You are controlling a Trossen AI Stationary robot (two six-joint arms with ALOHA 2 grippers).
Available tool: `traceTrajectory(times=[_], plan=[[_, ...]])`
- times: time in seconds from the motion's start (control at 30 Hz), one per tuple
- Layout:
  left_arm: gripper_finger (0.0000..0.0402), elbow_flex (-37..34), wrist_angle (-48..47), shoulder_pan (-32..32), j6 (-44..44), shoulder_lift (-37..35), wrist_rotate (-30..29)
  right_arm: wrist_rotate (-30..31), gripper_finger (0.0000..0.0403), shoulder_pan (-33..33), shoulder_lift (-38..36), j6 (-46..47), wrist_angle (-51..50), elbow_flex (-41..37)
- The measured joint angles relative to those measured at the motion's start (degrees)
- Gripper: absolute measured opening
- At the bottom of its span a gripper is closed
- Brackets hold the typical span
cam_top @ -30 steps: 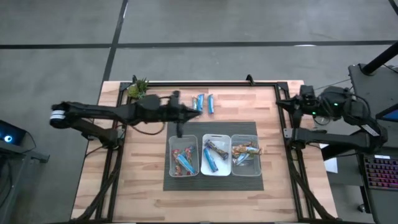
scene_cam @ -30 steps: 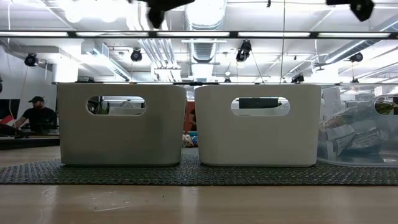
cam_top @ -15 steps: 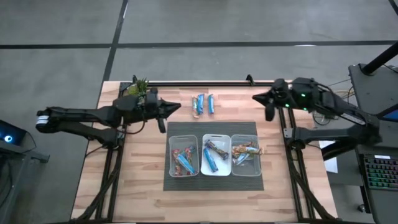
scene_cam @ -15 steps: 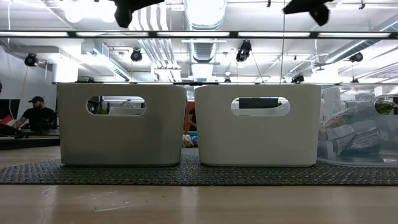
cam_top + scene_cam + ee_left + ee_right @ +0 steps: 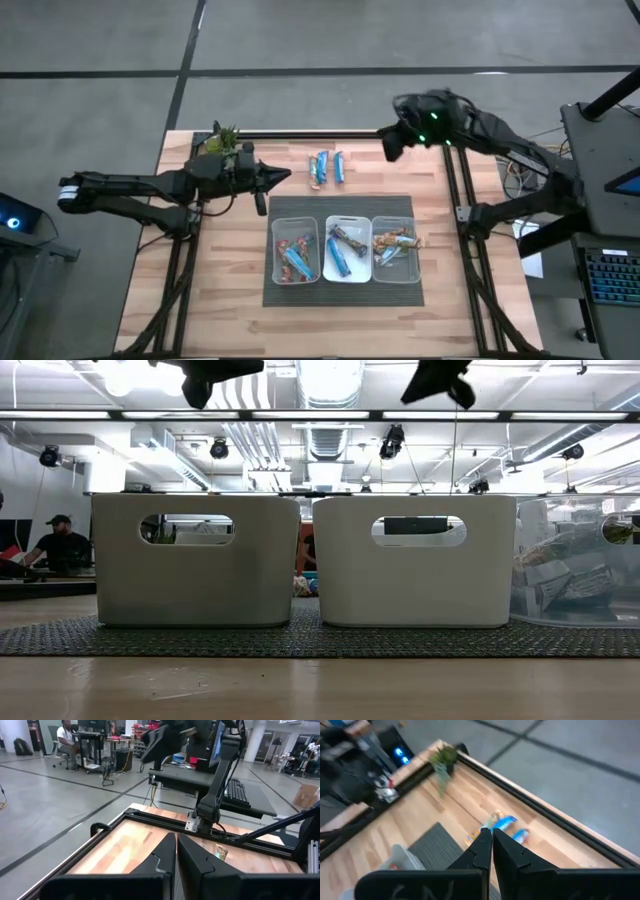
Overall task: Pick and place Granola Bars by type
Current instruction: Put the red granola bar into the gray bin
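My left claw [image 5: 283,176] hangs clenched and empty over the back left of the table [image 5: 230,290], near the small plant [image 5: 222,139]. My right claw [image 5: 390,146] is up over the table's back edge, also clenched with nothing in it. Loose granola bars [image 5: 326,167] lie on the wood between my two claws, just behind the dark mat [image 5: 345,292]; three, I think, though the right wrist view blurs them. On the mat, three bins [image 5: 346,250] sit side by side, each holding more bars. A person [image 5: 62,544] sits far behind.
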Motion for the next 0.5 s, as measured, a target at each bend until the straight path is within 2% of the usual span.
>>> traceTrajectory(times=[0.17,0.37,0.5], plan=[[0.0,0.0,0.0,0.0,0.0,-0.1,0.0,-1.4,0.0008,-3.5,8.0,-0.9,-5.2,6.5],[0.0,0.0,0.0,0.0,0.5,-0.1,0.0,-1.7,0.0009,-7.2,15.2,0.3,-7.9,8.6],[0.0,0.0,0.0,0.0,0.5,-0.1,0.0,-7.4,0.0026,-9.5,19.7,3.5,-8.9,8.6]])
